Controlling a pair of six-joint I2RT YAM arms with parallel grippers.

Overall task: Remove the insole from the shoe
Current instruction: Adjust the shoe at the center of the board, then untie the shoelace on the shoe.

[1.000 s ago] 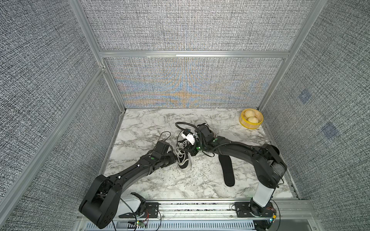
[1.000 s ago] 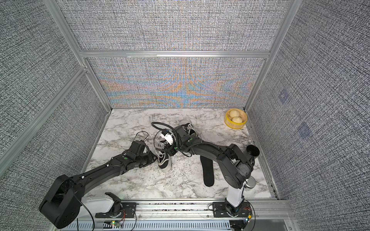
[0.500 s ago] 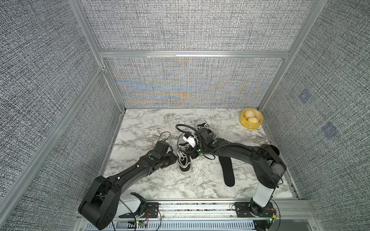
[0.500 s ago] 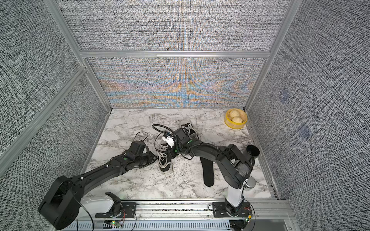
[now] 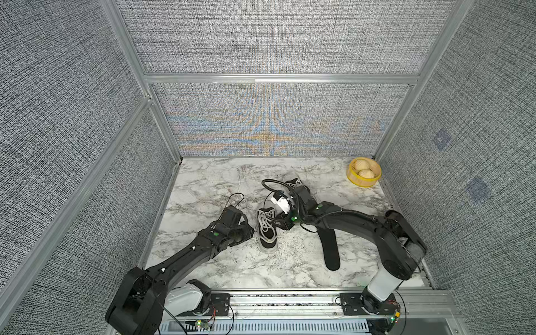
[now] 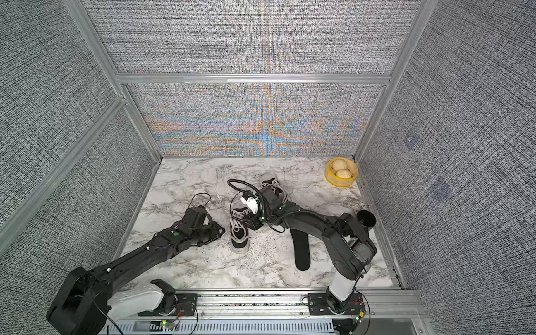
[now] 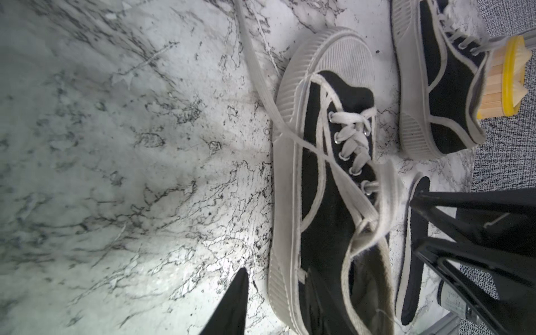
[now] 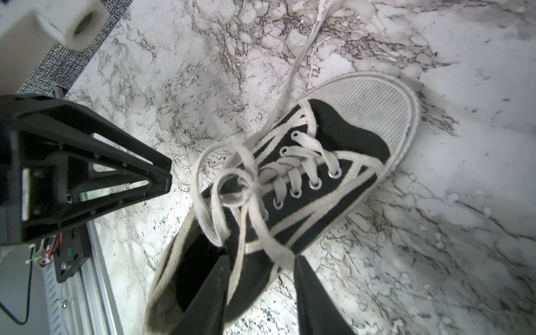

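A black canvas shoe [image 5: 266, 232] [image 6: 239, 235] with white laces stands upright mid-table, toe toward the back. A black insole [image 5: 329, 249] [image 6: 301, 249] lies flat on the marble to its right. The shoe's inside [image 8: 200, 261] is dark, so I cannot tell whether an insole is in it. My right gripper [image 8: 261, 261] [image 5: 278, 217] is open astride the collar, with one finger in the mouth and one outside by a lace. My left gripper [image 7: 278, 307] [image 5: 246, 232] is open at the heel side. Its outer finger [image 7: 232, 304] stands just off the sole.
A second black shoe [image 5: 293, 184] [image 7: 443, 72] lies behind the right wrist. A yellow basket [image 5: 364, 181] holding two round buns sits in the back right corner. A loose lace [image 7: 255, 58] trails over the marble. Grey walls close in three sides.
The right gripper's jaws, shut one second ago, now stand apart at the shoe's mouth. The left jaws have widened slightly. The shoe has shifted slightly toward the front; the loose insole has stayed put.
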